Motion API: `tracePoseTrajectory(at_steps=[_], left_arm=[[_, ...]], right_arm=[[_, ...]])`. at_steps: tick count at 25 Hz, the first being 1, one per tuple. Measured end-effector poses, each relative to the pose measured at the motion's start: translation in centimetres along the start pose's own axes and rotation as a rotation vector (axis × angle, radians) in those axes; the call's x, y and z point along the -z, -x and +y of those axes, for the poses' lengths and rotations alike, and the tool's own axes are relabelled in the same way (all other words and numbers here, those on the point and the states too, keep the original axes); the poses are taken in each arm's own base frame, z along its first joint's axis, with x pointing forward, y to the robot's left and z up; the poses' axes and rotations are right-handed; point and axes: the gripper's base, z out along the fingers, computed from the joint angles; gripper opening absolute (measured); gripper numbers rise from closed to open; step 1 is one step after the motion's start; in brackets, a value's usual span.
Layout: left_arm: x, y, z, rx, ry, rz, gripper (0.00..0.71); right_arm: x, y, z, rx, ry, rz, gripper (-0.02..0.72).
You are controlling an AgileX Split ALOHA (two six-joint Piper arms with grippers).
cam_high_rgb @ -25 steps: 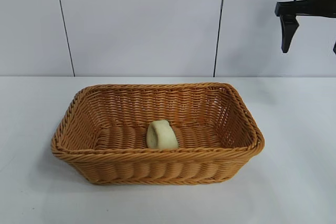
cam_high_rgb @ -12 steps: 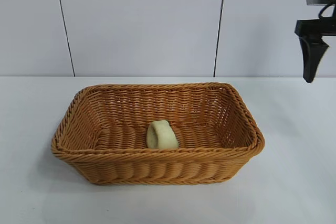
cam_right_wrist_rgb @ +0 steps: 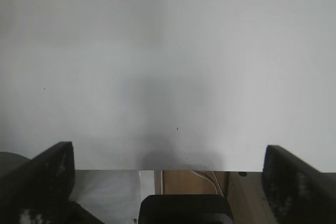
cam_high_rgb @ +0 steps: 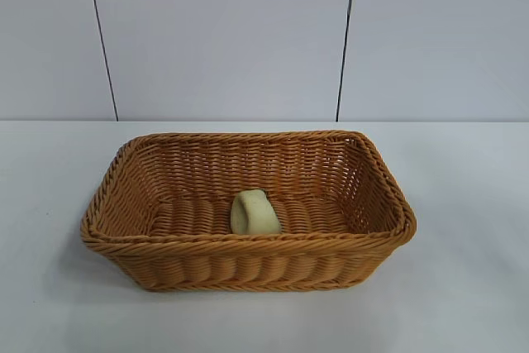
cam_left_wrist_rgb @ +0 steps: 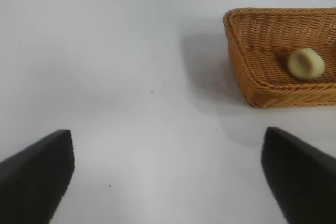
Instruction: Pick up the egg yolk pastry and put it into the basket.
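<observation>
Nothing looks left to do: the egg yolk pastry (cam_high_rgb: 254, 212) lies on the floor of the basket (cam_high_rgb: 248, 243) on the table (cam_high_rgb: 463, 287), while the left gripper (cam_left_wrist_rgb: 168, 174) and right gripper (cam_right_wrist_rgb: 168, 182) hover spread and empty, away from it.

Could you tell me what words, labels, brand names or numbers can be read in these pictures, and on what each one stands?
None: no text, label or number shows on the basket, the egg yolk pastry, the table, the wall panels, the left gripper or the right gripper.
</observation>
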Motion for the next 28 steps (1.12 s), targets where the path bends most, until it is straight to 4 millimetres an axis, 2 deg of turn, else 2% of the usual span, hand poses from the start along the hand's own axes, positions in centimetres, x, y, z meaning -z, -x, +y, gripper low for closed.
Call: tracePoseTrajectory(at_steps=[6,11,16,26,28], left_arm=[[0.0,0.0,0.0,0.000,0.000,0.000,0.696],[0.0,0.0,0.0,0.000,0.000,0.000,0.696],[0.0,0.0,0.0,0.000,0.000,0.000,0.696],[0.0,0.0,0.0,0.000,0.000,0.000,0.696],[0.0,0.0,0.0,0.000,0.000,0.000,0.696]], right_arm=[[0.3,-5.5,0.0,0.024,0.012,-0.239,0.695],[2.6,-8.1,0.1,0.040,0.014,-0.487,0.695],[4.0,-10.5,0.1,0.042,0.016,-0.670,0.695],[5.3,-15.6,0.0,0.046,0.014,-1.004,0.695],[5.3,-15.9,0.0,0.047,0.014,-1.028,0.695]])
